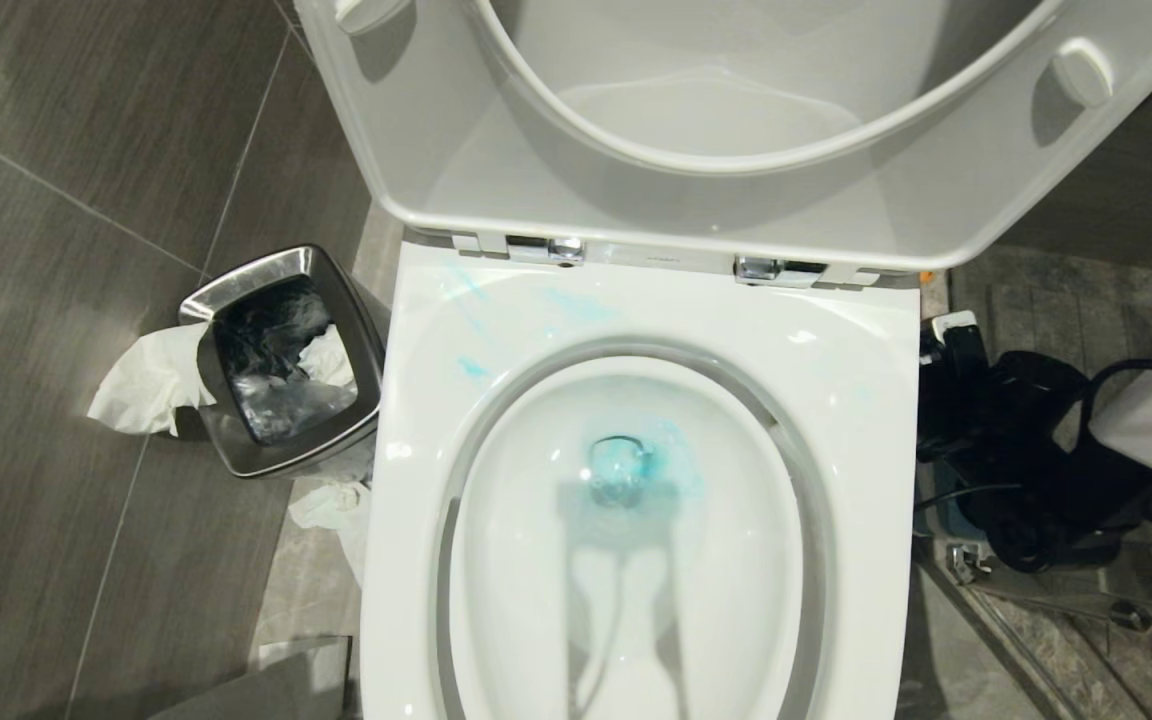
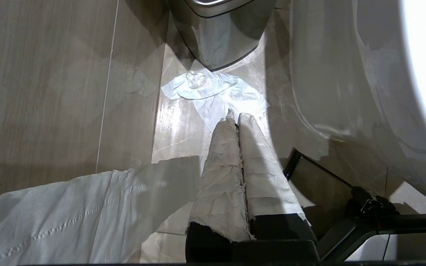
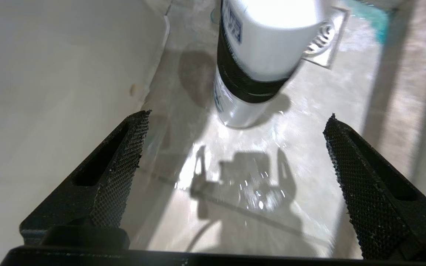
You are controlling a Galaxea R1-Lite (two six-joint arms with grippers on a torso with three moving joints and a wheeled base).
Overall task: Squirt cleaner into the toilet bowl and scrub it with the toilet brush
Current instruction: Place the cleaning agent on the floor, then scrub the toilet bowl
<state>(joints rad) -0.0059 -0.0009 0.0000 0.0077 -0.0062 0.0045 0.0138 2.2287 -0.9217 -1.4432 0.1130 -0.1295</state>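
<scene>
A: How far along is it?

B: By my reading, the squirting is done. Cleaner [image 1: 626,470] tints the water at the middle of the bowl [image 1: 866,400], with pale smears on the rim toward ten o'clock. Scrubbing looks not yet begun; no brush shows in any view.

A: The grippers?

B: The right gripper [image 3: 235,162] is low beside the bowl at about three o'clock, jaws spread wide and holding nothing. Ahead of it a white container [image 3: 257,59] with a black band stands on the floor. The left gripper [image 2: 237,122] hangs over the floor near the bin [image 1: 281,360], jaws pressed together, paper-wrapped.

A: Which way does the bowl point?

B: Its long axis runs twelve to six in the head view, hinges at twelve.
</scene>
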